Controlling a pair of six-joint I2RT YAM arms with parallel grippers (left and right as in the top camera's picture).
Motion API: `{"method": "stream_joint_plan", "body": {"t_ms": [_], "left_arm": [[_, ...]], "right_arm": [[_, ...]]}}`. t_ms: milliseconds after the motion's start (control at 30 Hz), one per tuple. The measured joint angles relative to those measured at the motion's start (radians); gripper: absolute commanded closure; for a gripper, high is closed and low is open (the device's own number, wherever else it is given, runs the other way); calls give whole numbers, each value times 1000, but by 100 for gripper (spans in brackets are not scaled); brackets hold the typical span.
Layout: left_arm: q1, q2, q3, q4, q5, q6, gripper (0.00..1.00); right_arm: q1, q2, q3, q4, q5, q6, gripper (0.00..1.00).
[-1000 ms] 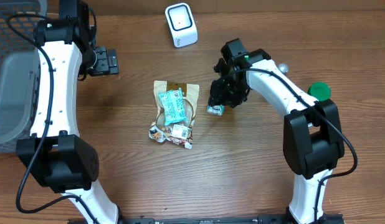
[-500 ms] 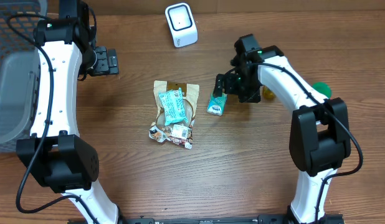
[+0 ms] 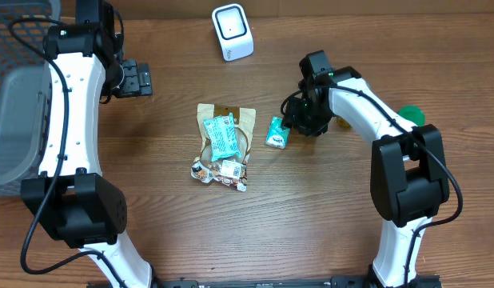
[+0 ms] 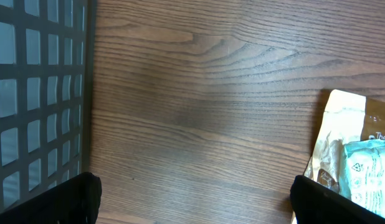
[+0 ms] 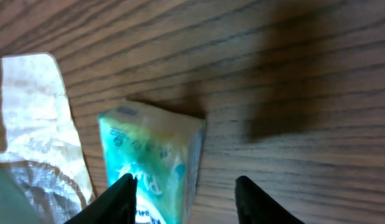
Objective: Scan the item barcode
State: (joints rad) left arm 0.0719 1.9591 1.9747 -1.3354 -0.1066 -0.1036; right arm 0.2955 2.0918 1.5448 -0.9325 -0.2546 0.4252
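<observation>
Right end effector [image 5: 185, 190] is parted at the teal packet [image 5: 155, 155], nothing gripped tbh. It should be centred across the packet before being closed, barcode left uncovered.

The table [image 3: 151, 232] is brown wood with dark wavy lines. The scanner [image 3: 232, 32] is white with a grey square. The small packet [image 3: 276, 133] is teal and white. The pouch [image 3: 227, 114] is tan. The wrapper [image 3: 223, 136] is teal. The basket [image 3: 11, 48] is grey with a grid of squares. The round lid [image 3: 410, 117] is green.
</observation>
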Motion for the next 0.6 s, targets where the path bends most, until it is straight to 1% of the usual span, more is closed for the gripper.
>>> {"method": "stream_joint_plan", "body": {"t_ms": [67, 600], "left_arm": [[0, 0, 0, 0, 0, 0, 0], [0, 0, 0, 0, 0, 0, 0]], "right_arm": [[0, 0, -16, 23, 0, 8, 60], [14, 0, -47, 59, 0, 19, 62]]}}
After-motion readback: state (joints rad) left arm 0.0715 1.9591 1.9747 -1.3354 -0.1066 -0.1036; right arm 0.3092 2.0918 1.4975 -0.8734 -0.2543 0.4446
